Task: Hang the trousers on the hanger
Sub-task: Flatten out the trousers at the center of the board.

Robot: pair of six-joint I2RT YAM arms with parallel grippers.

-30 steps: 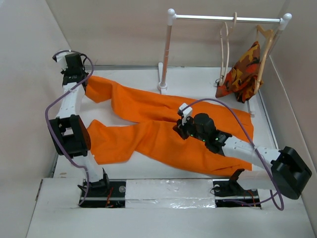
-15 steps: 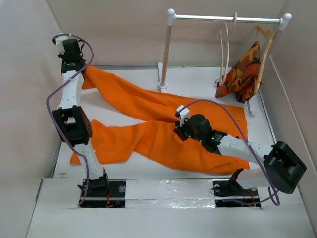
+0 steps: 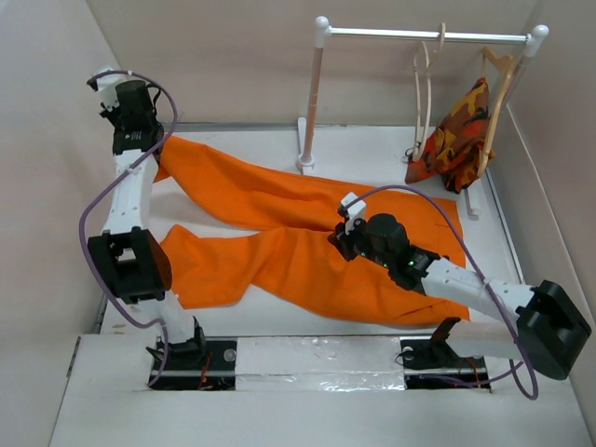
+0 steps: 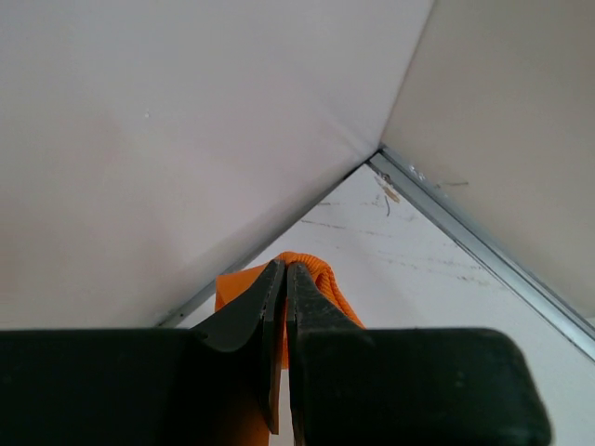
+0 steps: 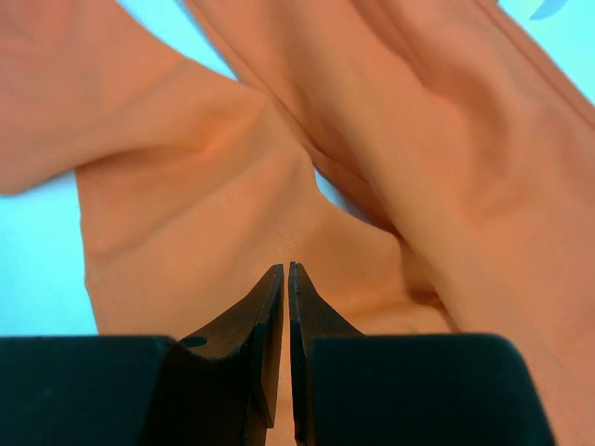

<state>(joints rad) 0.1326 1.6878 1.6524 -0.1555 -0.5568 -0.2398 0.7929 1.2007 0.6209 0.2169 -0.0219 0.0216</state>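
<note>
The bright orange trousers (image 3: 307, 251) lie spread across the table, both legs pointing left. My left gripper (image 3: 126, 124) is raised in the far left corner, shut on the hem of the far leg (image 4: 316, 269), which stretches up to it. My right gripper (image 3: 343, 235) sits low over the crotch area (image 5: 279, 232), its jaws closed to a hairline with cloth at the tips. The empty pale wooden hanger (image 3: 426, 84) hangs on the rail (image 3: 391, 33) at the back right.
A second wooden hanger (image 3: 503, 79) holds a camouflage garment (image 3: 456, 126) at the rail's right end. The rack's white post (image 3: 312, 93) stands just behind the trousers. Walls (image 4: 186, 139) close in on the left, back and right.
My left gripper has carried the far leg's end up and back into the left corner, drawing that leg straight. The waist end slid slightly left. The right gripper stays about where it was.
</note>
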